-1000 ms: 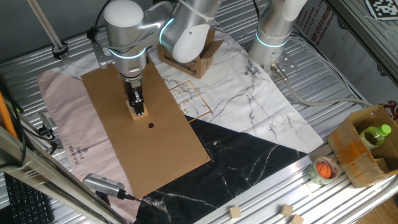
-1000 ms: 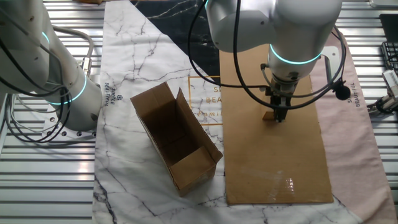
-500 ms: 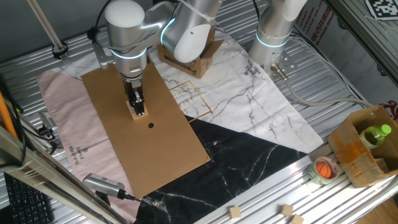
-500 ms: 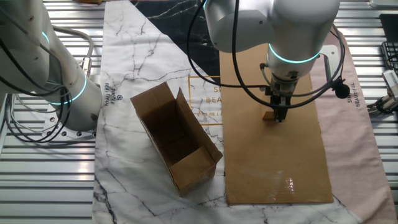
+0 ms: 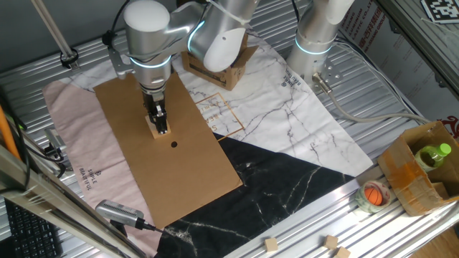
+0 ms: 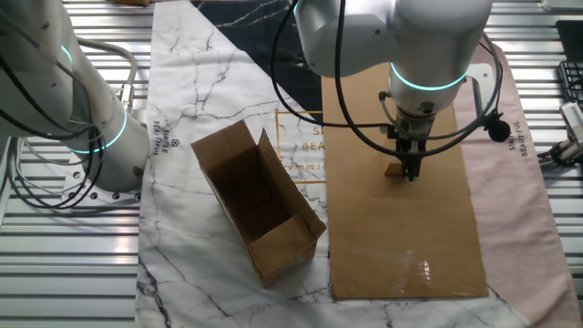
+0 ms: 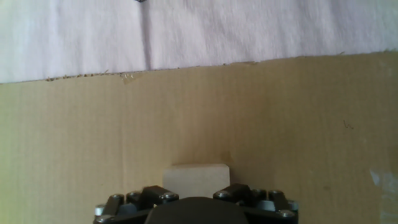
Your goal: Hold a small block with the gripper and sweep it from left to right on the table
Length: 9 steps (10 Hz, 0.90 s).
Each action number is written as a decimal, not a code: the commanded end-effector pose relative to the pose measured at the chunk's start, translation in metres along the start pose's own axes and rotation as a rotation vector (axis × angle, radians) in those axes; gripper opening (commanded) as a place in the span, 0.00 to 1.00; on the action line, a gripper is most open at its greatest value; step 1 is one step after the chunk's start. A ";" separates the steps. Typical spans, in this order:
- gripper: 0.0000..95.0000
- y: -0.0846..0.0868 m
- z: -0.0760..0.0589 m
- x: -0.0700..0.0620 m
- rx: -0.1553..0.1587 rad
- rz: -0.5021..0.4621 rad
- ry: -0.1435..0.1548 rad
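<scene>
The small block (image 5: pixel 154 131) is a tan wooden cube resting on the brown cardboard sheet (image 5: pixel 143 179) on the table (image 5: pixel 401 93). My gripper (image 5: pixel 161 129) points straight down and is shut on the block, with the block's base on the cardboard. In the other fixed view the block (image 6: pixel 393 169) sticks out left of the gripper (image 6: pixel 411 173). In the hand view the block (image 7: pixel 196 176) sits between the two black fingers (image 7: pixel 154 195), with the gripper (image 7: pixel 195 194) at the bottom edge and pink cloth beyond the cardboard's edge.
An open cardboard box (image 6: pixel 260 214) lies on the marble cloth beside the sheet. A second arm column (image 5: pixel 315 36) stands at the back. A small black dot (image 5: pixel 174 145) marks the cardboard. A box with a green bottle (image 5: pixel 419 168), a tape roll (image 5: pixel 373 195) and tiny cubes (image 5: pixel 271 244) lie near the edge.
The arm and gripper have barely moved with the block still in the fingers; the block stays on the cardboard.
</scene>
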State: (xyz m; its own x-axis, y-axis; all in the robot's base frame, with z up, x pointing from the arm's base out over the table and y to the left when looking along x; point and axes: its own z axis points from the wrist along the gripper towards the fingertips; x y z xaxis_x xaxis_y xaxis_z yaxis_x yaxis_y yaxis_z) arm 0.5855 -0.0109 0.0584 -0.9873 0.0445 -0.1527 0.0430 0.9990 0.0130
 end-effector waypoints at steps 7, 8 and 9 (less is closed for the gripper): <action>0.80 -0.012 -0.031 -0.008 -0.004 0.008 0.006; 0.80 -0.017 -0.033 -0.010 -0.006 0.004 0.007; 0.80 -0.020 -0.036 -0.011 -0.006 0.002 0.013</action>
State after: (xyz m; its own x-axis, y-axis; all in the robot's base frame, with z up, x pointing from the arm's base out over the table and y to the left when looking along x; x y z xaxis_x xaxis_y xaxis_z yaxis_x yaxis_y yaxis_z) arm 0.5906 -0.0347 0.0960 -0.9892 0.0467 -0.1392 0.0449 0.9989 0.0159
